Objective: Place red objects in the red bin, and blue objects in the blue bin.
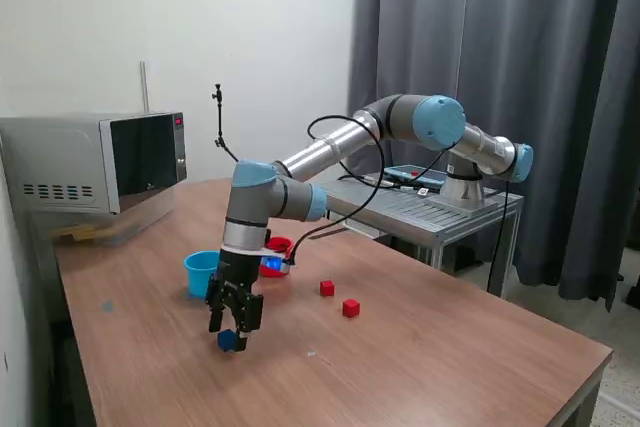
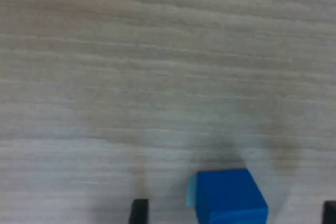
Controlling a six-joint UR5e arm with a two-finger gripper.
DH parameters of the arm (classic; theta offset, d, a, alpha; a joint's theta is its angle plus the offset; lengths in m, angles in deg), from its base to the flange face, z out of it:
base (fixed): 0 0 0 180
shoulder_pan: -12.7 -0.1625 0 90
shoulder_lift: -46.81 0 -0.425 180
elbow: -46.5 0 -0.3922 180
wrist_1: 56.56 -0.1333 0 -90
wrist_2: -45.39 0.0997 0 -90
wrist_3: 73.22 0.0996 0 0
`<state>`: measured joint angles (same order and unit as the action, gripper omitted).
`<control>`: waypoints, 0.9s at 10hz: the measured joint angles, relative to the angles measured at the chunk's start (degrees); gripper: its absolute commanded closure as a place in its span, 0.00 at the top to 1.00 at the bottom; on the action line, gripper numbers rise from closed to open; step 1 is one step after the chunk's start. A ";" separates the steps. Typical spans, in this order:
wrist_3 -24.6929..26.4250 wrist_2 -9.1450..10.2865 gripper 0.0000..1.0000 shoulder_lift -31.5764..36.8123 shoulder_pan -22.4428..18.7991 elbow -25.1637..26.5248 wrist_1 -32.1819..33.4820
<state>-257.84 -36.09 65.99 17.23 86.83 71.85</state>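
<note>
Going from the exterior view's left, the blue bin (image 1: 201, 272), a light blue cup, stands on the wooden table (image 1: 450, 347) in front of the microwave (image 1: 95, 162). Nothing of its contents shows from here, so whether it already holds a cube cannot be told.

Just to its right and nearer the front edge, the gripper (image 1: 233, 327) hangs slightly tilted over a blue cube (image 1: 229, 340) that sits on the table. In the wrist view the blue cube (image 2: 228, 195) lies between the two dark fingertips (image 2: 139, 211), which stand well apart on either side of it and do not touch it. So the fingers are wide open and hold nothing yet.

Behind the arm's wrist the red bin (image 1: 276, 255) is partly hidden; its inside can be read only in part. Further right, two red cubes (image 1: 327, 288) (image 1: 350, 308) lie loose on the table, near each other and apart from both cups.

As a judgement, most of the work is left: this blue cube is only about to be grasped, and both red cubes still need sorting. The blue seen at the red bin is a lit part on the arm's wrist, not a second blue cube.
</note>
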 measured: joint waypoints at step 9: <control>-0.48 -2.01 0.00 0.49 -0.04 0.00 0.00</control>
<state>-258.33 -38.10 66.48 17.19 86.83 71.86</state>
